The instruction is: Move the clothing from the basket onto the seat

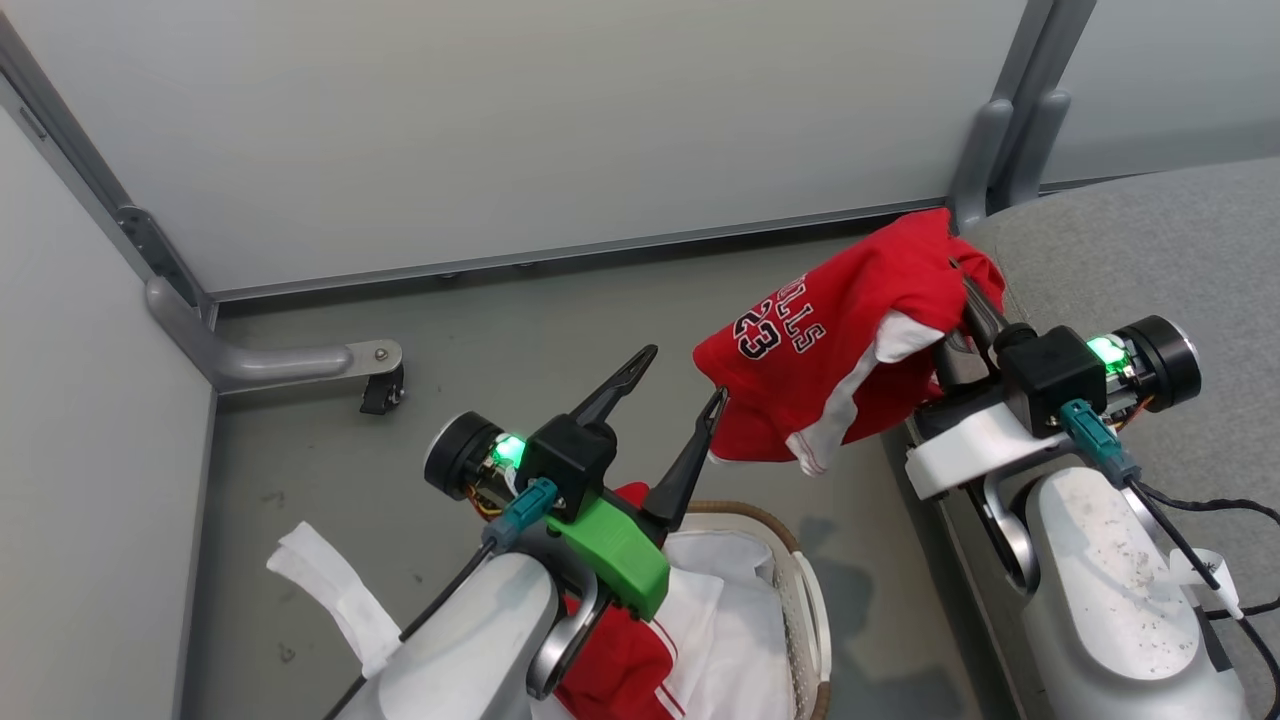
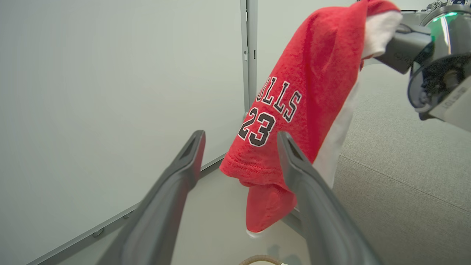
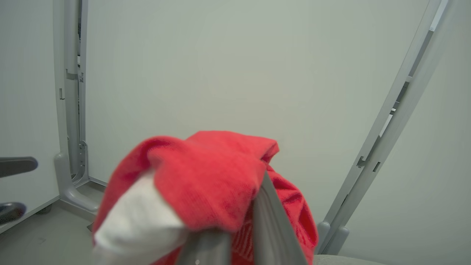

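Observation:
A red garment (image 1: 840, 340) printed "BULLS 23", with white panels, hangs in the air from my right gripper (image 1: 982, 312), which is shut on its top fold beside the grey seat (image 1: 1150, 240). In the right wrist view the garment (image 3: 206, 173) drapes over the fingers (image 3: 268, 221). My left gripper (image 1: 678, 382) stands open and bare above the basket (image 1: 790, 555), just left of the hanging garment (image 2: 305, 73). More red clothing (image 1: 620, 650) lies in the basket on the white liner (image 1: 730, 610), partly hidden by my left arm.
Pale wall panels close off the back and the left. A grey metal foot with a caster (image 1: 310, 362) juts onto the floor at the left, and a grey post (image 1: 985, 150) stands by the seat's corner. A white fabric strip (image 1: 330, 590) hangs left of the basket.

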`<state>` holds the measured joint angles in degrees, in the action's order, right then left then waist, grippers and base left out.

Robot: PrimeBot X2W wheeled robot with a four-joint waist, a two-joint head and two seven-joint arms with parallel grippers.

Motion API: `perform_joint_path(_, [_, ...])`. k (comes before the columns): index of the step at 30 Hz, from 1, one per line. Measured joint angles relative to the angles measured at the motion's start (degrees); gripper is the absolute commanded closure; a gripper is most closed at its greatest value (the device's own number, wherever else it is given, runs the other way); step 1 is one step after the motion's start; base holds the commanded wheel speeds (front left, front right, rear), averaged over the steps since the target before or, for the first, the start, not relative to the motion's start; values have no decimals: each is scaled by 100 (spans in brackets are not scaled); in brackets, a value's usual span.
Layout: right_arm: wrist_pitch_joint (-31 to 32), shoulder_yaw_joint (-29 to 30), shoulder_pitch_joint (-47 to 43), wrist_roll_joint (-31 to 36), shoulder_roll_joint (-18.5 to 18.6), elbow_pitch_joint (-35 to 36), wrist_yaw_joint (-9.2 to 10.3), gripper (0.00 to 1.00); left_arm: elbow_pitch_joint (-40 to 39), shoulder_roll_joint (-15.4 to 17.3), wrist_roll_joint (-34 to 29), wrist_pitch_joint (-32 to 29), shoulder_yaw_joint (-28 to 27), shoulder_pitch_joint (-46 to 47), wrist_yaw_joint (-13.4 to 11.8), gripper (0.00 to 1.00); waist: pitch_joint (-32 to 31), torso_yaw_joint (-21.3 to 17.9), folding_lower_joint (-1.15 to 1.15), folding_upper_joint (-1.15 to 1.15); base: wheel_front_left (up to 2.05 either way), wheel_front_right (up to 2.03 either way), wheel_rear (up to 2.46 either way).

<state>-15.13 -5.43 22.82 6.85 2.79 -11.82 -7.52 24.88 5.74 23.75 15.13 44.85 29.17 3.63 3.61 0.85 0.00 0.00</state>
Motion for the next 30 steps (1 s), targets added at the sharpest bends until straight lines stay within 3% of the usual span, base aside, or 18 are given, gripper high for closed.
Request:
perform_joint_path(12, [0, 200, 14, -124, 0, 38, 0, 100, -242, -218, -501, 1, -612, -566, 234, 0, 150, -419, 0, 0, 0, 0, 0])
perform_joint_path(30, [0, 612, -79, -225, 3, 88, -1, 100, -291, -293, -843, 1, -683, -655, 350, 0, 557, -2017, 0, 0, 0, 0, 0])
